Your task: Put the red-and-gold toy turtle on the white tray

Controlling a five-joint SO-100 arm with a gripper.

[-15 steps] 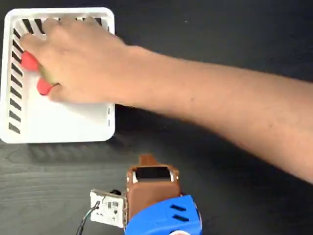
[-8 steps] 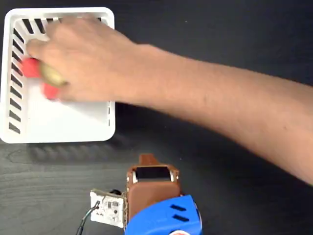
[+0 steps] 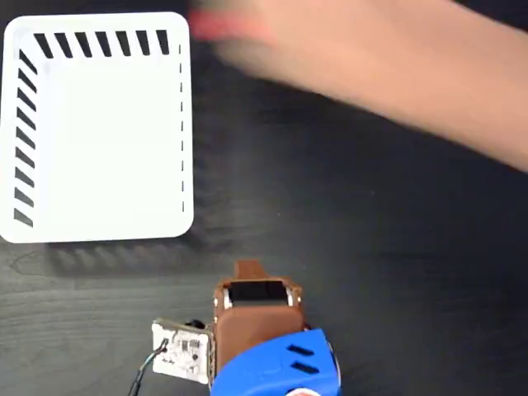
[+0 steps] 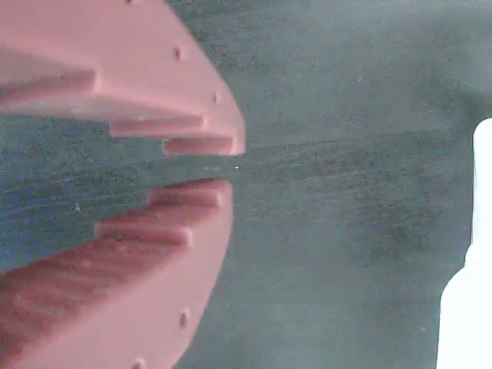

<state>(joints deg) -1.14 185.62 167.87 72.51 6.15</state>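
Observation:
The white tray [image 3: 99,132] lies at the top left of the fixed view with nothing in it; its edge also shows at the right of the wrist view [image 4: 469,307]. A person's hand [image 3: 346,49], blurred by motion, is above the table to the right of the tray. At its fingertips shows a red smear, a part of the red-and-gold toy turtle [image 3: 235,29]; the gold shell is hidden. My gripper [image 4: 231,167] hangs over bare dark table in the wrist view. Its jaws stand almost together with nothing between them. It is far from the turtle.
My brown and blue arm [image 3: 260,330] sits at the bottom middle of the fixed view, with a small circuit board and wires [image 3: 180,351] at its left. The dark table [image 3: 371,247] stretches right of the tray.
The hand has lifted the turtle out of the tray and swept to the upper right with it. The tray now holds nothing. My arm has not moved.

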